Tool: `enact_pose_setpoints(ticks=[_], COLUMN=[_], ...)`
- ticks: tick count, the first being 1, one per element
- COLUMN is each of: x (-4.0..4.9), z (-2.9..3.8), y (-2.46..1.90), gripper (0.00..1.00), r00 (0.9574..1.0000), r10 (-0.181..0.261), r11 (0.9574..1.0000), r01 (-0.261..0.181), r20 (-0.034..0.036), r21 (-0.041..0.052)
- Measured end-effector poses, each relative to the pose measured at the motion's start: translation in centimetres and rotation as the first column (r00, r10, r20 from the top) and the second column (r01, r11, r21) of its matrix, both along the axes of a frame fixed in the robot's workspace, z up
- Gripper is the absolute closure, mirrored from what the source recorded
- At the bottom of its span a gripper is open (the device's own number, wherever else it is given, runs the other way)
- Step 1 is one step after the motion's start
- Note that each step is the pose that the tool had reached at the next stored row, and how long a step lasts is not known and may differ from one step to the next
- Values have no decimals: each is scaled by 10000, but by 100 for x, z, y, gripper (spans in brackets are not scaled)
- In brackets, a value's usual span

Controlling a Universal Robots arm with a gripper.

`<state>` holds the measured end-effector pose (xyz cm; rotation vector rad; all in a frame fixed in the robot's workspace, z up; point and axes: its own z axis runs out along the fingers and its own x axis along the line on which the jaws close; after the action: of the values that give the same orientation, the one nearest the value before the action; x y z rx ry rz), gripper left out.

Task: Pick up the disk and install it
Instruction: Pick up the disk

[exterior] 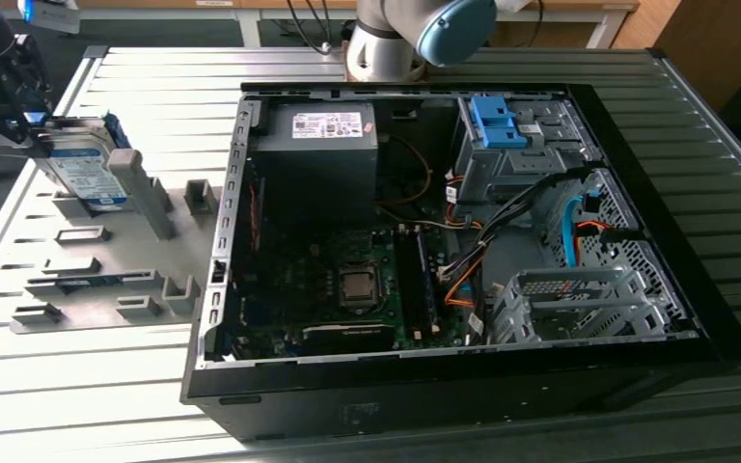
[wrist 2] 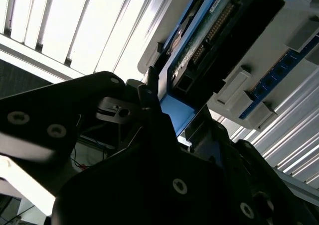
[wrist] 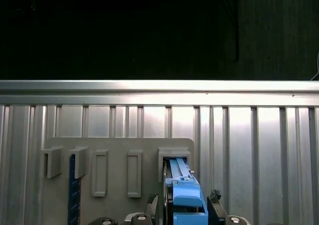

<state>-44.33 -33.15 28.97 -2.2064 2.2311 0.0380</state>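
Note:
The disk, a silver drive with a white-and-blue label and a blue frame, stands on edge in a slot of the grey rack at the exterior view's left. My gripper is at its upper end. In the first wrist view the disk's blue end lies between my two fingers, which are not yet against its sides. The second wrist view shows the disk edge-on, with its connector row, between the dark fingers. The gripper is closing on the disk, whose far end is still in the slot.
An open computer case lies in the middle of the slatted metal table, with a motherboard, cables and a grey box with a white sticker. A bare blue bracket sits in its drive bay. The rack has several other slots.

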Motion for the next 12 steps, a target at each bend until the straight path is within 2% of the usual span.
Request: enact_pose_setpoints(ticks=[1,2,3,12], x=[0,0,0,0], z=[-2,-2,-4,-6], y=[0,0,0,-2], gripper=[55,55,61,61], r00=[10000,10000,10000,10000], r10=[0,0,0,0], r11=[10000,10000,10000,10000], r01=[0,0,0,0], r20=[0,0,2,3], r21=[1,0,1,2])
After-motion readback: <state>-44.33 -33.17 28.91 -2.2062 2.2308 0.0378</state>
